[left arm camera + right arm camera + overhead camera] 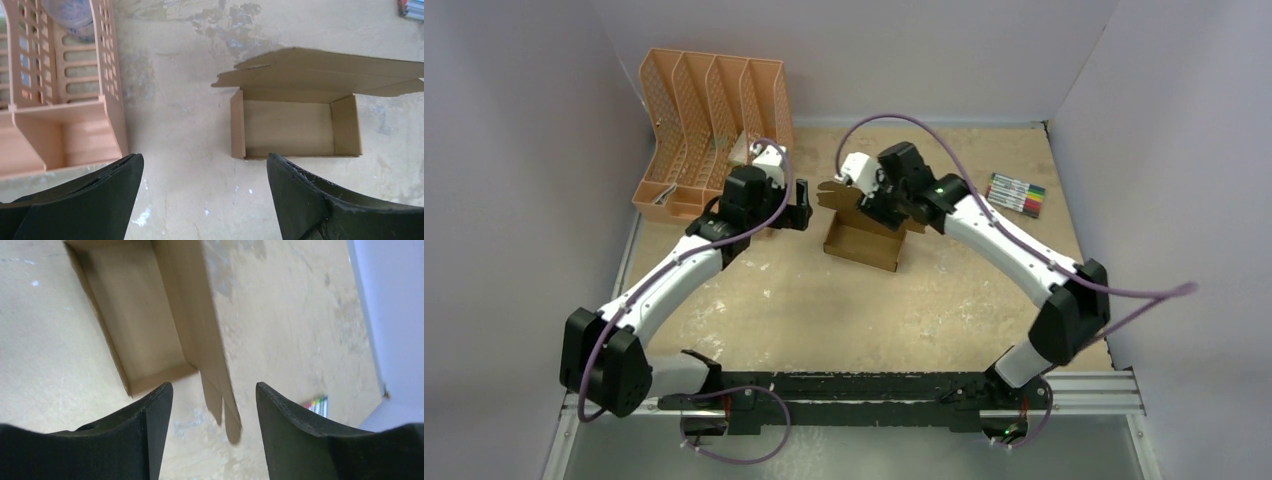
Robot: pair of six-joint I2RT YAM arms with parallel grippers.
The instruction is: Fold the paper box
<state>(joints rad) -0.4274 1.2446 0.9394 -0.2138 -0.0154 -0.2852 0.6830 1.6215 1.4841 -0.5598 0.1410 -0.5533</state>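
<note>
Left gripper [802,205], seen from the top camera, hangs with its black fingers spread over the table [824,310], just beside the peach slotted organizer [709,120] in the far left corner. The right gripper [864,195] sits above the back flap of the paper box [864,245], a shallow brown cardboard tray standing near the middle of the table, between the two grippers. A row of coloured markers [1016,195] lies toward the far right corner.

From the left wrist, the left gripper [202,165] is wide apart with nothing between its matte, curved fingers. The paper box [290,127] shows an open rectangular well with thin upright walls and a jagged-edged lid flap leaning off its far side. The organizer's [65,120] latticed plastic walls fill the left. The tabletop is worn, mottled fibreboard.

From the right wrist, the right gripper [214,390] is parted. The paper box's [140,325] long, smooth flap runs down between the fingers, blurred, with no pad visibly pressing it. The markers [317,402] peek past the right finger.
</note>
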